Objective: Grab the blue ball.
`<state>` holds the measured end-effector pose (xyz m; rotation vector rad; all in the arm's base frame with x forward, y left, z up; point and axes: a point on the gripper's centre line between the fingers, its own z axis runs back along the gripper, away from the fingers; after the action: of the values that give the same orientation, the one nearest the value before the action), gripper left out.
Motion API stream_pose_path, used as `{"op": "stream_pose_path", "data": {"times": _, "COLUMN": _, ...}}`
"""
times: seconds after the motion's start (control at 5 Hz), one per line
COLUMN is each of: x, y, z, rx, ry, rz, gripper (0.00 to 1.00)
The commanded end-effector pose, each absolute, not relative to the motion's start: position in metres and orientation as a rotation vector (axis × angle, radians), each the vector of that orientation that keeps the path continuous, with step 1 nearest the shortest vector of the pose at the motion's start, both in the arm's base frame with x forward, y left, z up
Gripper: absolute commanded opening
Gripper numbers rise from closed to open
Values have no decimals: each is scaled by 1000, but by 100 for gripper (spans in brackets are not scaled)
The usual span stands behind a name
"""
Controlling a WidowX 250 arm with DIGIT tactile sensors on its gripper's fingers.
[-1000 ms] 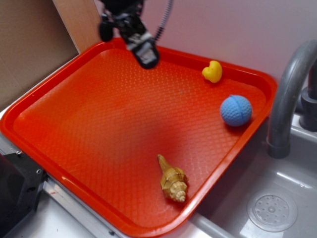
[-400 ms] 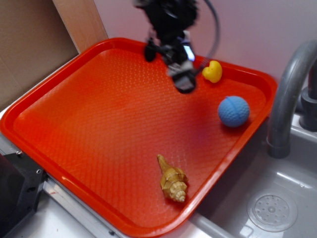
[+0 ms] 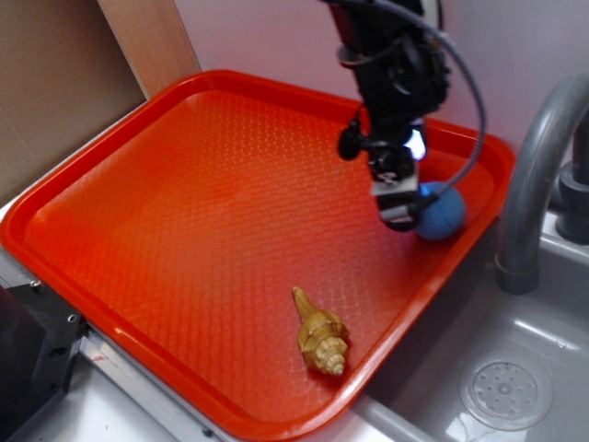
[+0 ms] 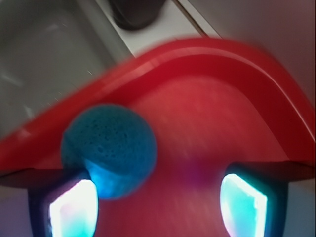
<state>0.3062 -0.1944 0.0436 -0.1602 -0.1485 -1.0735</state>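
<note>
The blue ball (image 3: pixel 442 214) lies on the orange tray (image 3: pixel 184 212) near its right rim, partly hidden behind my arm. My gripper (image 3: pixel 398 204) hangs just left of the ball, close above the tray. In the wrist view the blue ball (image 4: pixel 109 147) sits ahead of the left fingertip (image 4: pixel 74 210), off to the left of the gap. The gripper (image 4: pixel 158 207) is open and nothing is between its fingers. The wrist view is blurred.
A tan spiral seashell (image 3: pixel 321 337) lies near the tray's front edge. A grey faucet (image 3: pixel 538 175) and the sink with its drain (image 3: pixel 505 393) stand right of the tray. A brown board (image 3: pixel 64 83) rises at the back left.
My gripper has swung from the tray's back edge rightward and forward, down to the blue ball. It now hides the yellow duck. The ball and the shell have not moved.
</note>
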Motion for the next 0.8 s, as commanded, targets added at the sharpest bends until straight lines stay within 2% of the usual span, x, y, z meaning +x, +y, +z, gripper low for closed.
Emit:
{"op": "stream_pose_path", "data": {"times": 0.0, "x": 285, "y": -230, "z": 56, "rx": -203, "ry": -134, "rz": -1208, "gripper": 100}}
{"op": "stream_pose_path", "data": {"times": 0.2, "x": 277, "y": -232, "z": 58, "rx": -211, "ry": -121, "rz": -1224, "gripper": 100}}
{"op": "stream_pose_path", "data": {"times": 0.6, "x": 262, "y": -240, "z": 55, "rx": -169, "ry": -116, "rz": -1278, "gripper": 100}}
